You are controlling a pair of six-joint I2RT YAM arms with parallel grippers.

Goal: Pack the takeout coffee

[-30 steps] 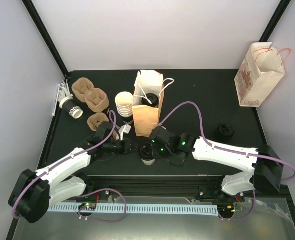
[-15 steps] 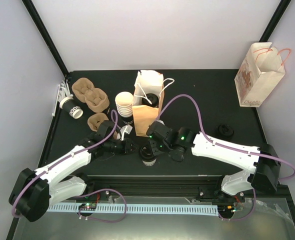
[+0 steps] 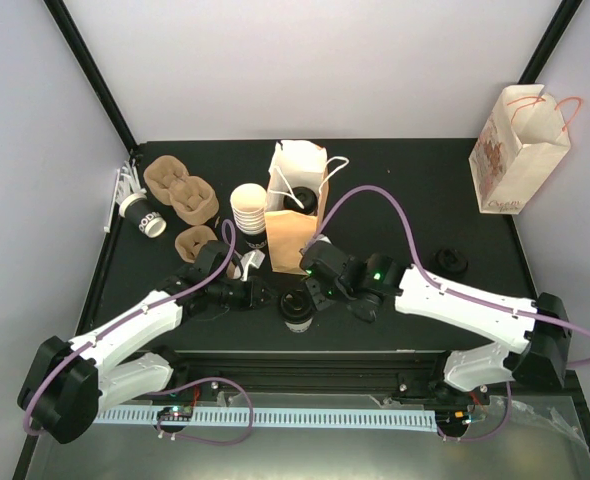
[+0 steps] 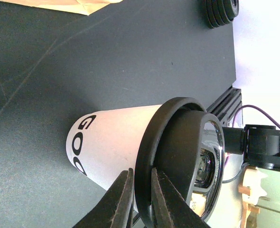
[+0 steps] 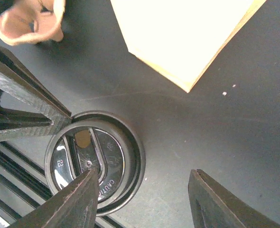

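The jaws of the left gripper (image 4: 141,202) are pinching the rim of the black lid (image 4: 178,156) on a takeout coffee cup (image 4: 114,137), one finger outside the rim and one just inside it. The jaws of the right gripper (image 5: 142,202) are standing spread apart above the same cup and are holding nothing. In the right wrist view one finger is overlapping the edge of the lid, while the other is hanging over bare bench (image 5: 254,118).

The white cup is standing upright near the front edge of the bench, between the two grippers and just in front of the brown paper bag (image 3: 295,232). Dark lettering is running around its lower part.

A stack of white cups (image 3: 247,210) is standing just left of the bag. Another cup (image 3: 143,216) is lying on its side near the left edge. Brown pulp carriers (image 3: 180,188) are sitting beside it. A stack of black lids (image 3: 450,262) is resting well to the right, and a printed paper bag (image 3: 520,150) is standing at the far right corner.
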